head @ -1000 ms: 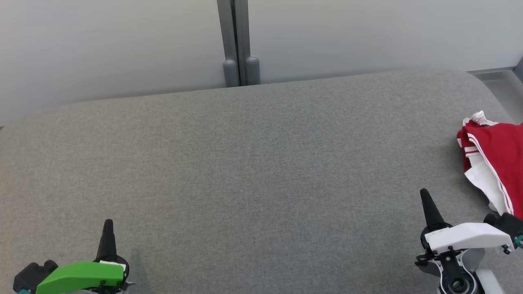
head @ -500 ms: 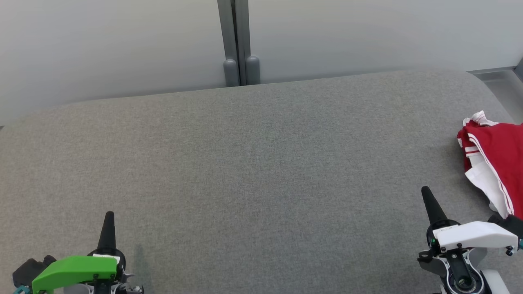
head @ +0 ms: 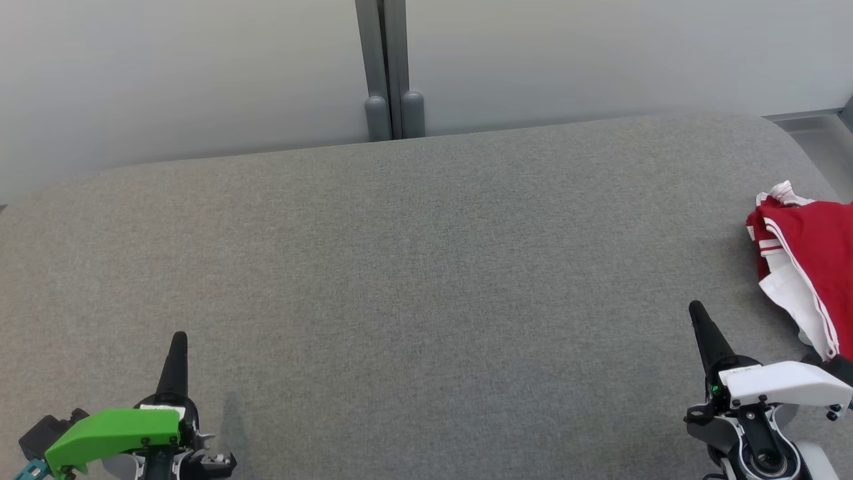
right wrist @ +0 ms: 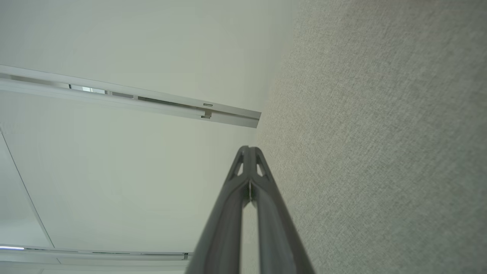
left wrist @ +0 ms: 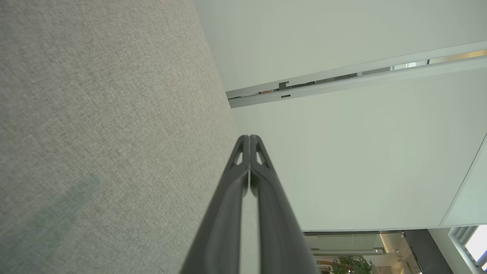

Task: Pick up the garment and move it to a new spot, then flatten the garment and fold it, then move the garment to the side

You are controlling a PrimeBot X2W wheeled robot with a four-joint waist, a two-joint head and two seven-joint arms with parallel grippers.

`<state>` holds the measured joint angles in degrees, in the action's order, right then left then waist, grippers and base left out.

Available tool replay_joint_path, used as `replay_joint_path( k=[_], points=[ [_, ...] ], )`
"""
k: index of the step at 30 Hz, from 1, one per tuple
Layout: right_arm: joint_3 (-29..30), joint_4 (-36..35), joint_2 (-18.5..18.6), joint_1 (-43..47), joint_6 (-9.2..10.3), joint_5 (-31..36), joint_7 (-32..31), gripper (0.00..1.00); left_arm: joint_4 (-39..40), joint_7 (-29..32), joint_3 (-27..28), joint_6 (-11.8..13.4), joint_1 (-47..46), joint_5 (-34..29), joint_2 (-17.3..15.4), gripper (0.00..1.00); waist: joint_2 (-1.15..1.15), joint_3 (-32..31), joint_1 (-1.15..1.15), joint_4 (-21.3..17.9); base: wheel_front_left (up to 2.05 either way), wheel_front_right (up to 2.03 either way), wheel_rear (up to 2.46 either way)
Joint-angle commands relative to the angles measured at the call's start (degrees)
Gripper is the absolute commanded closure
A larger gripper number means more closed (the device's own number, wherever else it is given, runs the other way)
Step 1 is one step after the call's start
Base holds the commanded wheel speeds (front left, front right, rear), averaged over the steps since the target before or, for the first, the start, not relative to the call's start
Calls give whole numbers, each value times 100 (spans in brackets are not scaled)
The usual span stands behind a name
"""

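A red garment (head: pixel 816 257) with white stripes and white trim lies bunched at the right edge of the grey felt table (head: pixel 413 267), partly cut off by the frame. My right gripper (head: pixel 697 311) is shut, empty, low at the right, just left of and nearer than the garment. My left gripper (head: pixel 178 340) is shut and empty near the front left. Each wrist view confirms it: the left gripper (left wrist: pixel 249 137) and the right gripper (right wrist: pixel 248 148) have their fingers pressed together above the felt.
A pale wall with a grey vertical post (head: pixel 388 67) stands behind the table's far edge. The table's right end is rounded, with a grey floor strip (head: pixel 823 143) beyond it.
Both grippers have crept a little forward up the head view; the left one moved more. The garment has not moved.
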<state>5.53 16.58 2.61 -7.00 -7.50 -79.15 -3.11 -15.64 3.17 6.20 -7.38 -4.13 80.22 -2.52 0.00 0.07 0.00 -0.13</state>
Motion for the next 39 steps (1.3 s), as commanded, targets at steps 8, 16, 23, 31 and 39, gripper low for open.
replay_joint_path(
  k=[8,16,23,31,39],
  points=[
    [50,-127,35,55,1,-452,-135,100,82,128,31,-17,-153,428,-51,100,0,3,0,4,0,0,0],
    [73,-185,37,74,1,-789,-217,100,120,214,35,-18,-204,733,-52,100,0,6,0,7,0,0,0],
    [93,-233,40,92,1,-1072,-296,100,150,281,38,-19,-223,987,-53,100,0,8,0,10,0,0,0],
    [112,-281,42,110,1,-1355,-364,100,175,362,43,-20,-256,1240,-55,100,0,11,0,13,0,0,0],
    [110,-276,42,109,1,-1335,-363,100,168,358,42,-20,-245,1229,-54,100,0,11,0,13,0,0,0]
  ],
)
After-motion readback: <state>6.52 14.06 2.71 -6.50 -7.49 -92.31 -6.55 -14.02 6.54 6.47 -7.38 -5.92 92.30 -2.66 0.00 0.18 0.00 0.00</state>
